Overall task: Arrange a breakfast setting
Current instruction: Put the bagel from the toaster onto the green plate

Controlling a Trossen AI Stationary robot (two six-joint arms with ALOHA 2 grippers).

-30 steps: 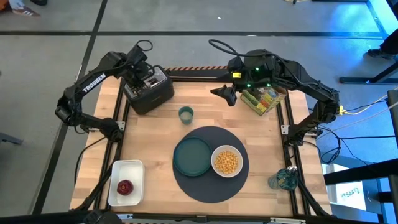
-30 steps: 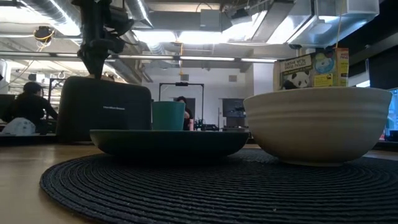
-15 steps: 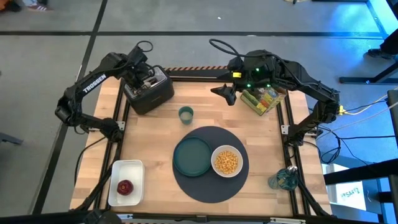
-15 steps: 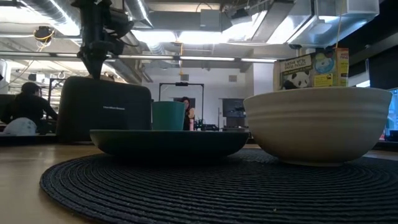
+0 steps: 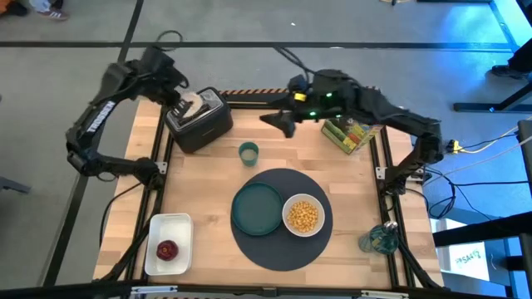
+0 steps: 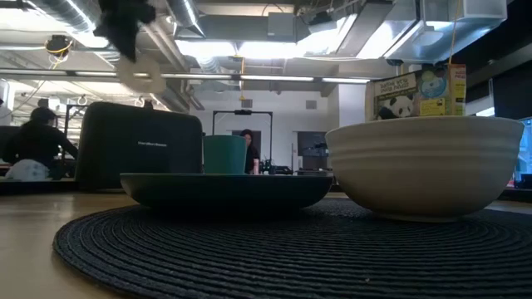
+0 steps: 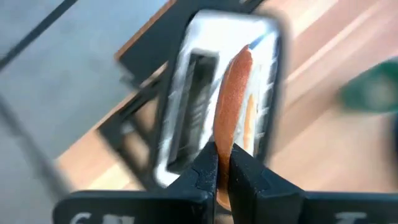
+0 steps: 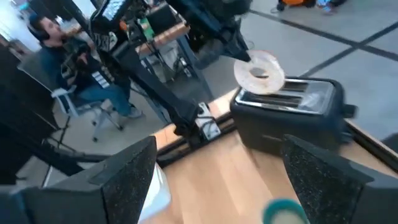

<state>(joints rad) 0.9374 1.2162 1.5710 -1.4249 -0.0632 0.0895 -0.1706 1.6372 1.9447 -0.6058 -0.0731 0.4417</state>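
Observation:
My left gripper (image 5: 176, 95) is shut on a bagel half (image 5: 190, 103) above the black toaster (image 5: 202, 124) at the table's far left. The bagel also shows in the low view (image 6: 141, 71) and the right wrist view (image 8: 260, 73). My right gripper (image 5: 279, 123) is open and empty, in the air at the far middle, facing the toaster. The dark round mat (image 5: 266, 245) bears the teal plate (image 5: 257, 208) and the white bowl (image 5: 302, 215) of yellow cereal. The green cup (image 5: 248, 153) stands behind the mat. The red fruit (image 5: 168, 250) lies in the white tray (image 5: 169, 228). The spoon is out of view. My left gripper pinches the bagel half by its two flat faces near the rim (image 7: 225, 140), between its two fingers (image 7: 206, 171). The fingers come from above, slanting down. The bagel hangs on edge below the fingers, lifted clear of the toaster's top.
A cereal box (image 5: 352, 131) stands at the far right, behind my right arm. A glass object (image 5: 378, 240) sits at the near right edge. Bare wood shows between the toaster, the cup and the tray. People sit in the room beyond the table (image 6: 37, 141).
My left gripper has gone up from the toaster's slot and a little toward the table's far left, drawing the bagel half out until it hangs clear above the toaster. My right gripper has gone toward the table's left edge, nearer the toaster.

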